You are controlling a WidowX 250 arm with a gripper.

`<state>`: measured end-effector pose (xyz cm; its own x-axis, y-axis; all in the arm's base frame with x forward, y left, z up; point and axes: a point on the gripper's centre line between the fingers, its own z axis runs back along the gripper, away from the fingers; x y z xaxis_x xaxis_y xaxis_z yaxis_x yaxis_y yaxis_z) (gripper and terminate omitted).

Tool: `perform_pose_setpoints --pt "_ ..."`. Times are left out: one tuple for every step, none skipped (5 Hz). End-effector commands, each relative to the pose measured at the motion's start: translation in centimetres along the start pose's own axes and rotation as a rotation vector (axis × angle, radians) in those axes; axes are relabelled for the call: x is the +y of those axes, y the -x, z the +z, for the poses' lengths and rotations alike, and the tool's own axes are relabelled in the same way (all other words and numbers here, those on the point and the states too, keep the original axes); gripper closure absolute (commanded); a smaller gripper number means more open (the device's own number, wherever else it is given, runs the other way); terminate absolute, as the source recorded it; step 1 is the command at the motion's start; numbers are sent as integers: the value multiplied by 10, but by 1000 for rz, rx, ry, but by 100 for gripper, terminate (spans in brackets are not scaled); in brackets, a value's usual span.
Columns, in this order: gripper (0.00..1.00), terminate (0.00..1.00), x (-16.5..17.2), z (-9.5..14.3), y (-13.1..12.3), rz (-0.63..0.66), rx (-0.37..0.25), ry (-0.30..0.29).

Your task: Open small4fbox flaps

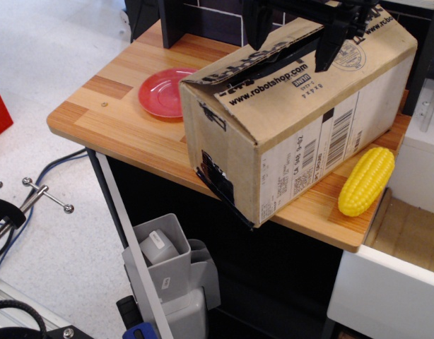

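Observation:
The small4fbox point(295, 134), a large brown carton printed "www.robotshop.com" with barcode labels and a round stamp, stands on the wooden table point(118, 113), its near corner overhanging the front edge. A long top flap point(263, 53) edged with torn black tape is tilted slightly up, with a dark gap under its edge. The other long flap point(386, 28) lies at the far right of the top. My black gripper point(293, 41) hangs over the top of the box. Its fingers point(329, 51) are spread wide and reach down to the flaps. It holds nothing.
A red plate point(164, 92) lies on the table left of the box. A yellow corn point(367, 181) lies at the right by the table's front edge. A white cabinet point(422, 162) stands right of it. A dark post point(176, 21) stands at the back.

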<state>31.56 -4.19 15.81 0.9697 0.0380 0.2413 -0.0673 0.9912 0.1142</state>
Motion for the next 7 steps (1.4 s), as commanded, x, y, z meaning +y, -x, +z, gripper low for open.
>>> perform_pose_setpoints --pt "0 0 0 0 0 0 0 0" --pt "0 0 6 -8 -1 -53 -38 -47" --pt "0 0 11 -9 -4 -81 -52 -67" --pt "0 0 17 -12 -6 -121 -104 -112" --pt "0 0 25 -17 -9 -151 -130 -120" --pt "0 0 35 -19 -12 -179 -150 -137" --pt "0 0 45 -19 -13 -203 -163 -150"
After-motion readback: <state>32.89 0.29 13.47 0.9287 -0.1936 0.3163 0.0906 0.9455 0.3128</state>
